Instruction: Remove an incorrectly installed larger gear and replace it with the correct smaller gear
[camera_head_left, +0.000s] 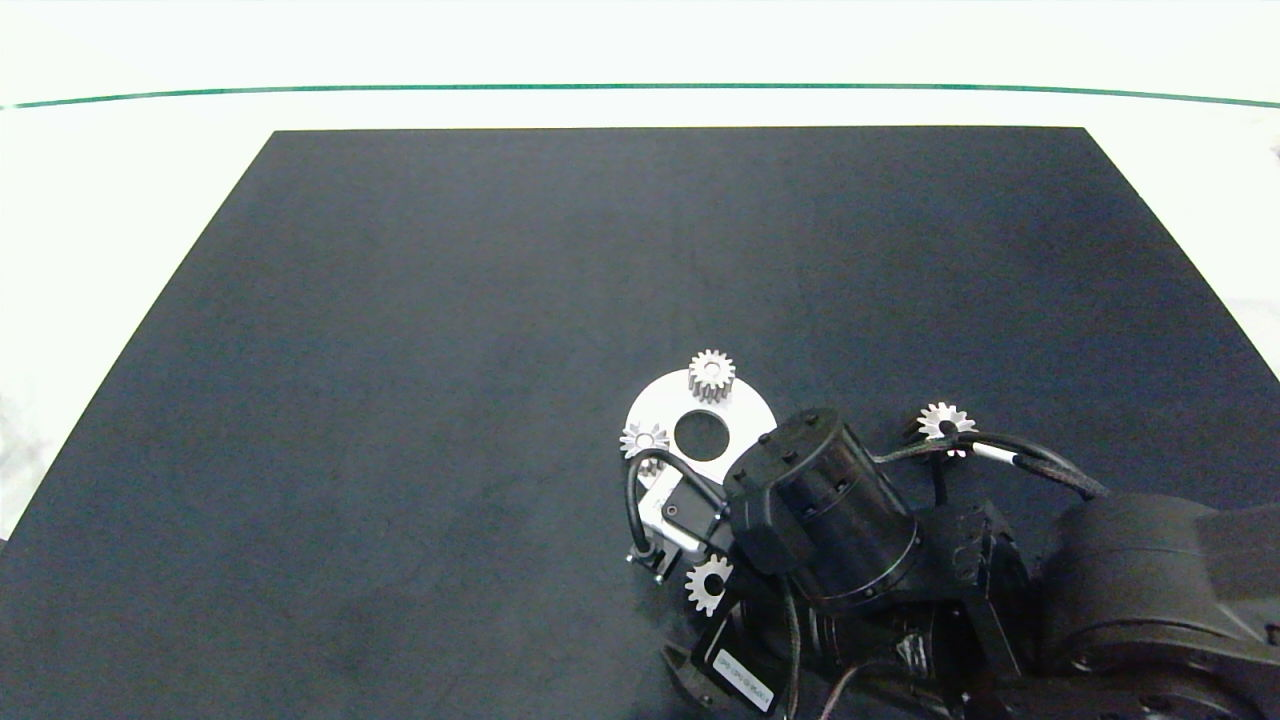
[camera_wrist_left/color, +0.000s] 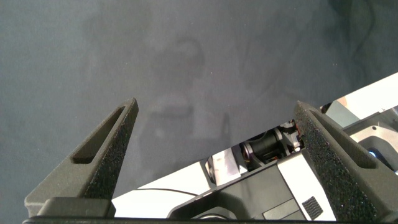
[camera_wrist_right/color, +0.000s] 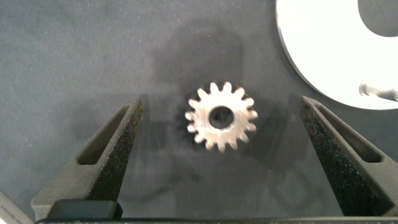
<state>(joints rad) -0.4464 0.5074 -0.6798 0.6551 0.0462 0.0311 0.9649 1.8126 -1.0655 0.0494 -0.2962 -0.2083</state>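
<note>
The smaller gear (camera_wrist_right/color: 221, 117), silvery with short blunt teeth and a round bore, lies flat on the black mat between the fingers of my right gripper (camera_wrist_right/color: 221, 104). The gripper is open and neither pad touches the gear. From above, this gear (camera_head_left: 708, 583) peeks out beside my right arm's wrist (camera_head_left: 820, 520), just in front of the white round plate (camera_head_left: 745, 415). The larger gear (camera_head_left: 945, 422), with star-like teeth, lies on the mat to the right of the plate, partly behind a cable. My left gripper (camera_wrist_left/color: 216, 106) hangs open over bare mat, outside the head view.
Two other small gears stand on the plate, one at its far edge (camera_head_left: 712, 375) and one at its left edge (camera_head_left: 643, 440). The plate has a round centre hole (camera_head_left: 700, 433). The black mat (camera_head_left: 400, 350) stretches far to the left and back.
</note>
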